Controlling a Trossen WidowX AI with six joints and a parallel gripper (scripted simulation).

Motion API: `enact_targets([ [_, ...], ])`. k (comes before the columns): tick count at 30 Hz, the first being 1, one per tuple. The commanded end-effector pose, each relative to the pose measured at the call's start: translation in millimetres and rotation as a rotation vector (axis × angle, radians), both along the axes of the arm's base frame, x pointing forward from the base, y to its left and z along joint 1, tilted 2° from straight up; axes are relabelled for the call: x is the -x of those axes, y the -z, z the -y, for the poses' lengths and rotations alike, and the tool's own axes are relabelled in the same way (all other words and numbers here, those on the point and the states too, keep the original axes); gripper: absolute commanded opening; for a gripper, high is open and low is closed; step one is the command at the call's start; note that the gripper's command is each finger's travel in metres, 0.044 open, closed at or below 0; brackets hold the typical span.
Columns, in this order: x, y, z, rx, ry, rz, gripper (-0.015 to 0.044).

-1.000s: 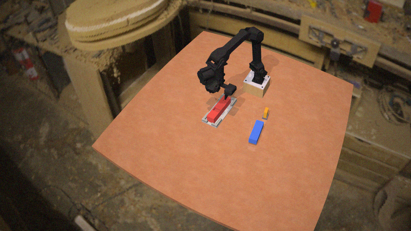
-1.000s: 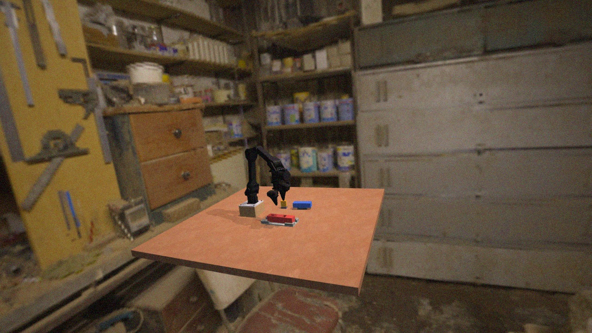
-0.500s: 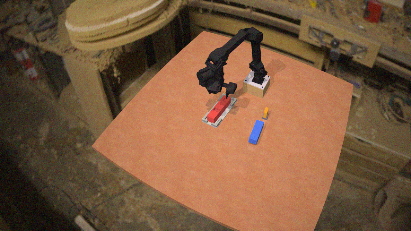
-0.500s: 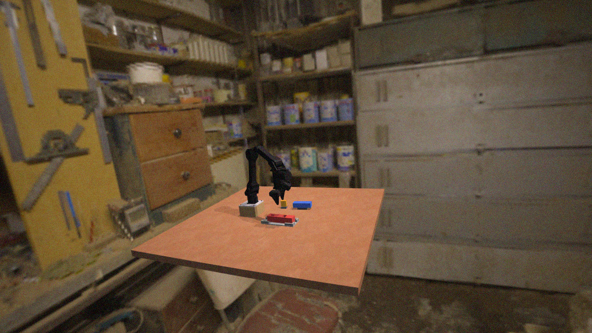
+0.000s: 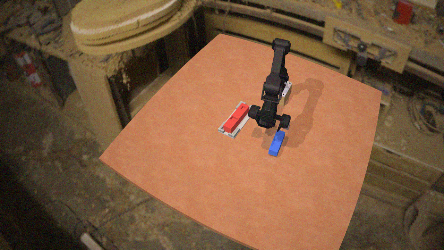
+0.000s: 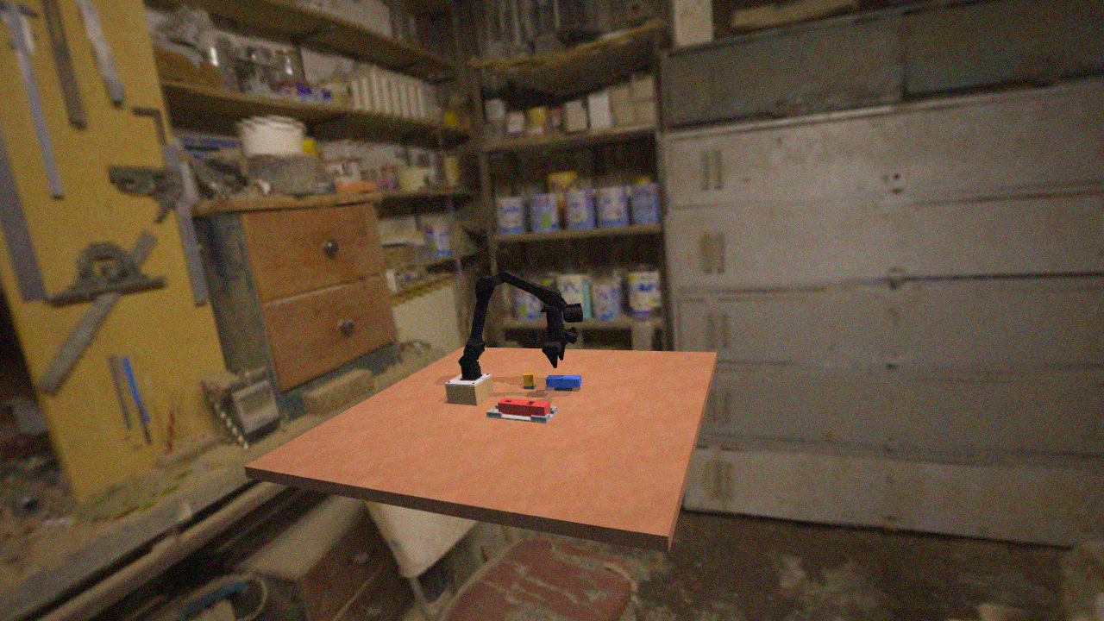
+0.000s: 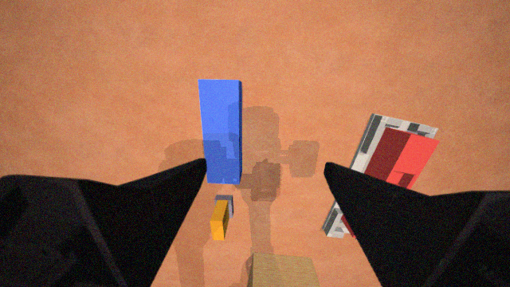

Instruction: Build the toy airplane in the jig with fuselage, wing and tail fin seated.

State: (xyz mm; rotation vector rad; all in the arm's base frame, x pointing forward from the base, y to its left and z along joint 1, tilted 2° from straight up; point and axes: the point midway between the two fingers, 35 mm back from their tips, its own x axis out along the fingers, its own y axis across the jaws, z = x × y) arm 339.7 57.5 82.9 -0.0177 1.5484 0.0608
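Note:
The red fuselage (image 5: pixel 236 118) (image 6: pixel 524 406) (image 7: pixel 418 155) sits lengthwise in the grey-white cradle (image 5: pixel 231 135) (image 7: pixel 360 161), its two top sockets empty in the top view. The blue wing (image 5: pixel 276 143) (image 6: pixel 563 382) (image 7: pixel 221 127) lies on the table; its tab is not visible. The yellow tail fin (image 6: pixel 529 380) (image 7: pixel 219 223) stands on a small grey piece, near the wing's end toward the arm base; the top view mostly hides it behind the gripper. My gripper (image 5: pixel 269 127) (image 6: pixel 553 364) (image 7: pixel 265 166) is open and empty, raised above the table. In the wrist view the wing's near end is by the left fingertip.
The arm's wooden base block (image 6: pixel 467 392) (image 7: pixel 284 271) stands on the orange table (image 5: pixel 186 149) (image 6: pixel 432 448), behind the parts in the top view. The cradle is on the opposite side of my gripper from the wing in the wrist view, partly behind the right finger.

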Motion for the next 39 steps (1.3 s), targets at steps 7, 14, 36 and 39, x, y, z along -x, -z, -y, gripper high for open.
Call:
enact_targets([
  [7,3.2,2.0,-50.6,-0.008,0.004,0.003,0.0440],
  [14,2.5,37.1,-51.9,-0.008,0.004,0.003,0.0440],
  [36,1.0,78.8,-53.5,-0.008,0.004,0.002,0.0440],
  [39,1.0,83.6,-53.6,-0.008,0.004,0.002,0.0440],
])
